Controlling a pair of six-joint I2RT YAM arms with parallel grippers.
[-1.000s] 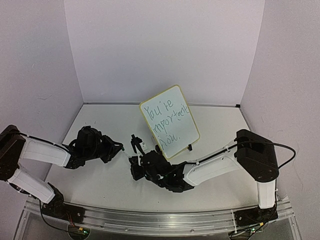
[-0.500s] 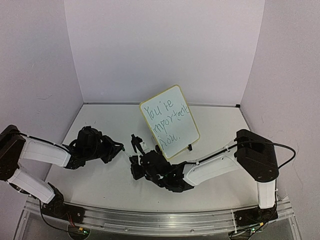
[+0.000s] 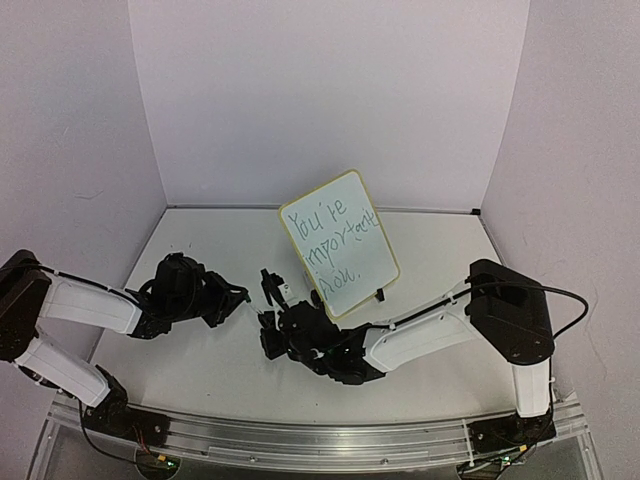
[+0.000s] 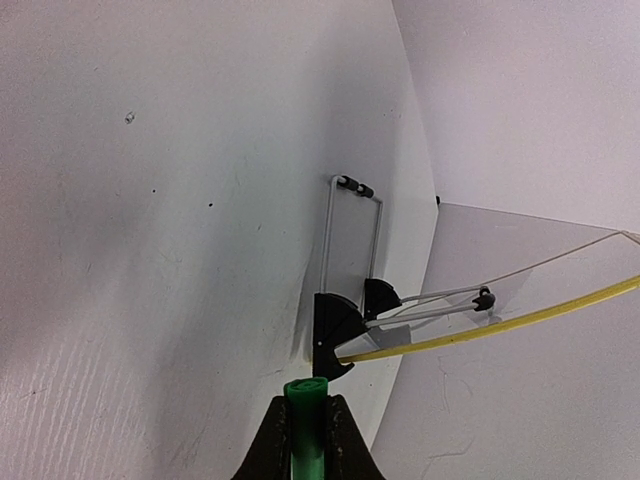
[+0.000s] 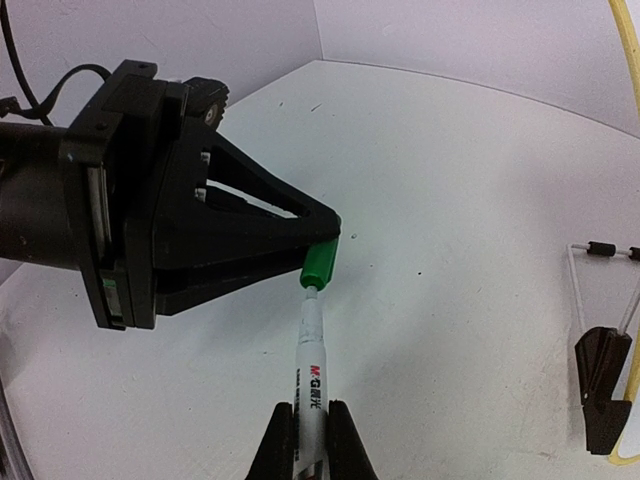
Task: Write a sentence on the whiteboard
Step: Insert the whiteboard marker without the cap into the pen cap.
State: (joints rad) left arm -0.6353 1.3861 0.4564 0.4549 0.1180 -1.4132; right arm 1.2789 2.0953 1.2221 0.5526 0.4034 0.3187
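The whiteboard [image 3: 338,243] stands tilted on its black feet at mid-table, and the sentence [image 3: 333,240] runs across it in three green handwritten lines. My left gripper [image 3: 243,294] is shut on a green marker cap [image 4: 305,420]. My right gripper [image 5: 311,425] is shut on the white marker barrel [image 5: 312,370], just left of the board's foot. In the right wrist view the marker's tip sits at the mouth of the cap [image 5: 321,262], which the left gripper's fingers [image 5: 270,225] pinch. The left wrist view shows the board edge-on by its yellow frame [image 4: 500,325].
The board's wire prop [image 4: 350,230] and black foot [image 4: 335,335] lie just past the left gripper. Another foot [image 5: 603,385] shows at the right of the right wrist view. White walls close the table at the back and both sides.
The right arm has edged a touch to the left, toward the left gripper. Both grips and the board are unchanged.
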